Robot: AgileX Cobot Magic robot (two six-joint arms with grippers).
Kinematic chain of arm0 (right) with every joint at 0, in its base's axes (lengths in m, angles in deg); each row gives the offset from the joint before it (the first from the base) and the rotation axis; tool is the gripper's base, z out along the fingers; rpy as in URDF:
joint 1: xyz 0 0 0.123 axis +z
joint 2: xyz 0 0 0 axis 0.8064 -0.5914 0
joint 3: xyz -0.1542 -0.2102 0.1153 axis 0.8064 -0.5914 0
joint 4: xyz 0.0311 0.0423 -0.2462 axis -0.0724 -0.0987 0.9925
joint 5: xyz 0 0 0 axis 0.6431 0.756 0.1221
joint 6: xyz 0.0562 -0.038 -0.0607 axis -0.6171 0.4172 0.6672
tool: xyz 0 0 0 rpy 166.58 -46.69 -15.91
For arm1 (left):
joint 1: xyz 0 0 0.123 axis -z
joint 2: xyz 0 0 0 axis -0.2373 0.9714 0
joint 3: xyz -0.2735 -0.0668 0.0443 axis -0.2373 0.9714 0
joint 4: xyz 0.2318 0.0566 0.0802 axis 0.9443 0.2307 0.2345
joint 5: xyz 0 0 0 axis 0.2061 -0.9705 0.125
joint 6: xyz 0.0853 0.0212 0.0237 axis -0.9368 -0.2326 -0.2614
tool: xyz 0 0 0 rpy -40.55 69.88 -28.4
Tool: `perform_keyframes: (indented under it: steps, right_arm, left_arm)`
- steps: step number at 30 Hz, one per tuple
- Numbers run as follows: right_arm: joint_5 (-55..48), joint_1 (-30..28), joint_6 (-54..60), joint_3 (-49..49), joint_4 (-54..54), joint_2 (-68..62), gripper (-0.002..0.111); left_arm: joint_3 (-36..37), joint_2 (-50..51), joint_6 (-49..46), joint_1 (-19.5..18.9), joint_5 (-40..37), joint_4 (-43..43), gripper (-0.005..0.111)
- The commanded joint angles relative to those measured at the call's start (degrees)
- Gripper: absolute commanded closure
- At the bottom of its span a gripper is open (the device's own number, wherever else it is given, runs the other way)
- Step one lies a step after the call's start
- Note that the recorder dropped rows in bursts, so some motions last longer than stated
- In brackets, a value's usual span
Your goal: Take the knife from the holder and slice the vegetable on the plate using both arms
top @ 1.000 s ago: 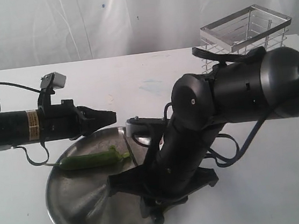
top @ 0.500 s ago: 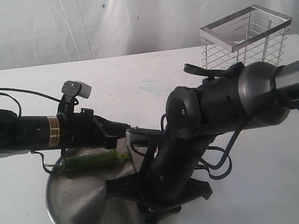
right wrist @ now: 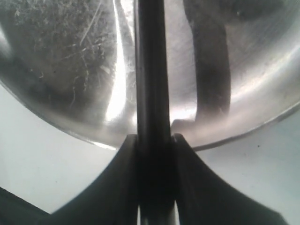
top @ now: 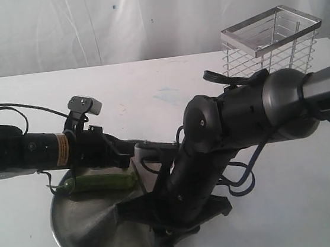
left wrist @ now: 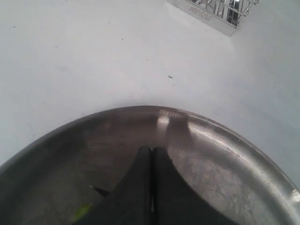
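1. Fetch step looks done: the knife is out of the holder, and the holder shows nothing inside.
2. The right gripper is clamped on the knife, jaws partly apart around it, over the edge of the plate.
3. The left gripper is closed tight and holds nothing. It sits low over the plate, just above the pepper; can't tell if it touches.
4. The plate holds the pepper, lying toward its far side. Looks whole, no cut visible.
5. Left to do, my read: pin the pepper, bring the blade across, slice.
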Motion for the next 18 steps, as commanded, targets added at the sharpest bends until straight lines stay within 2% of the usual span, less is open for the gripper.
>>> perform_keyframes:
  steps: [1, 13, 18]
  right_arm:
    - [1.9, 0.0, 1.9, -0.1, 0.1, 0.2, 0.108]
    - [-2.4, 0.0, 2.5, -0.1, 0.4, 0.2, 0.108]
    - [-2.1, 0.0, 2.4, -0.1, 0.5, 0.2, 0.108]
  left_arm:
    - [0.1, 0.1, -0.4, 0.3, -0.1, -0.2, 0.107]
    - [0.1, 0.1, -0.4, 0.5, -0.1, 0.5, 0.107]
    - [0.1, 0.1, -0.4, 1.1, -3.1, 2.4, 0.107]
